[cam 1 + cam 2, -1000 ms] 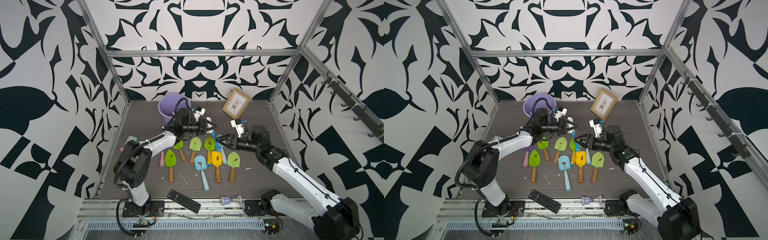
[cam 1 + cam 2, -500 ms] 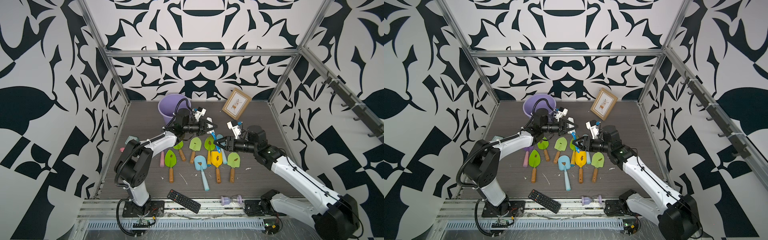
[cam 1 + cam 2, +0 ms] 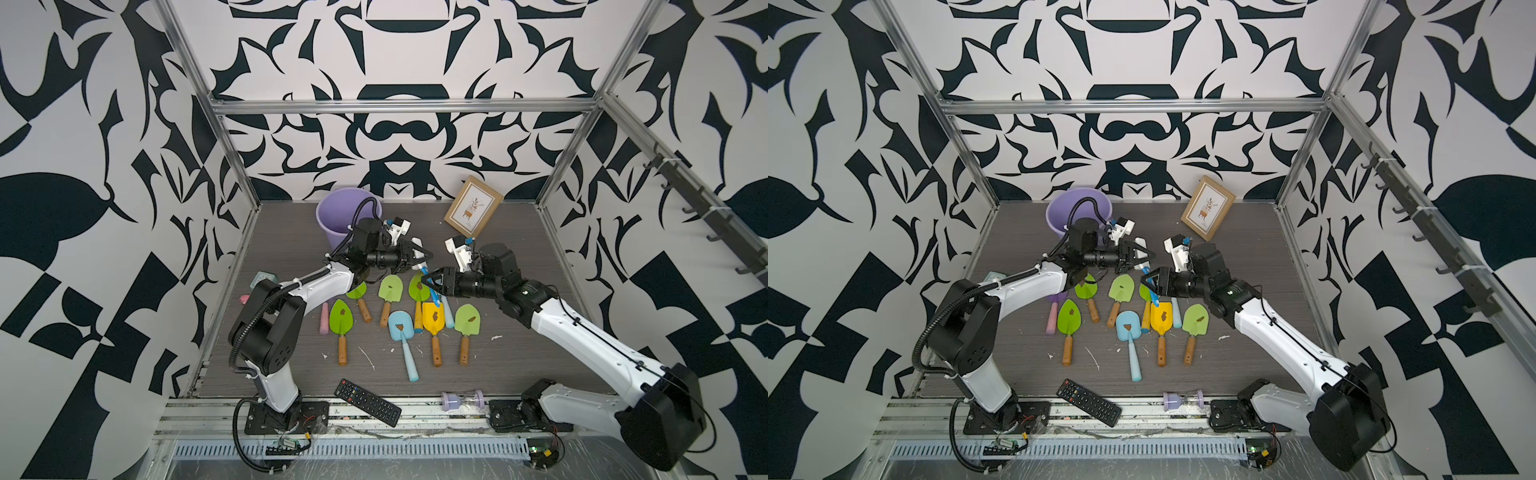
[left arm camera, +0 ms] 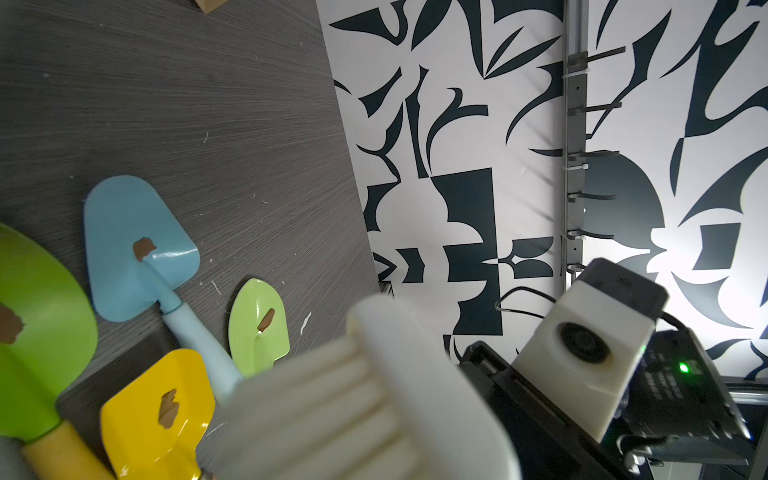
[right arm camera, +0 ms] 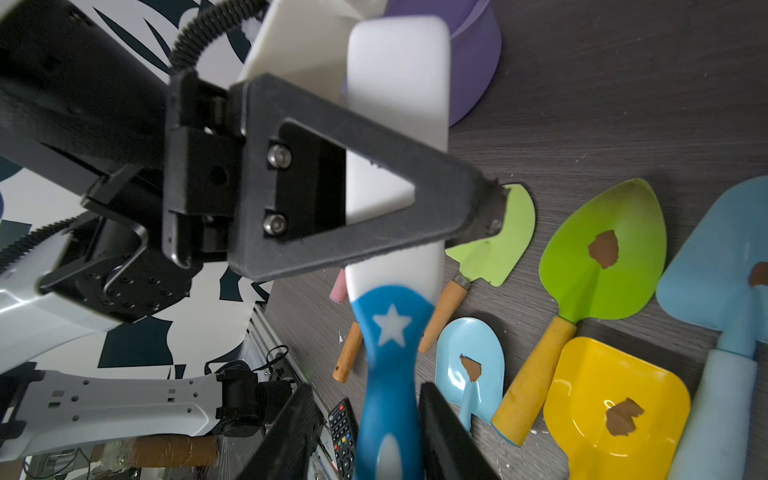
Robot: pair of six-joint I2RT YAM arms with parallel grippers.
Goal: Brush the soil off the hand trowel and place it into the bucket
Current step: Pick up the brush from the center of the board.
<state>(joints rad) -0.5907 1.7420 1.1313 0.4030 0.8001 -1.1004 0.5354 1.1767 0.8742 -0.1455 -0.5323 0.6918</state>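
Left fingers (image 5: 449, 208) are pressing together on the white head of the brush (image 5: 392, 299), clamping it above the far end of the trowel cluster. The blue star handle is sticking out free past the grip. It reads as an offer, with the handle end left bare so the other arm can take it.

Right fingers (image 5: 453, 440) are standing apart, one on either side of that blue handle. A sliver of gap is showing on one side, so they are not gripping yet. In both top views the two arms are facing each other nose to nose, with the brush lying crosswise between them.

All the trowels are lying flat on the counter (image 3: 291, 232), blades toward the back wall and handles toward the front rail. None is lifted. The yellow trowel (image 3: 432, 318), blue trowel (image 3: 401, 328) and green trowel (image 3: 341, 318) are each carrying a brown clump of soil (image 5: 602, 249) on the blade. By the look of it, nothing has been brushed off.

The bucket (image 3: 334, 208) is sitting upright at the back, just behind the left wrist, near the trowels but apart from them. No trowel is showing in the part of it I can see.

My reading is that the brush is being handed across, likely so the right arm sweeps and the left is freed to lift a trowel. The risk is the left letting go before the right has a firm hold, which would drop the brush onto the blades.
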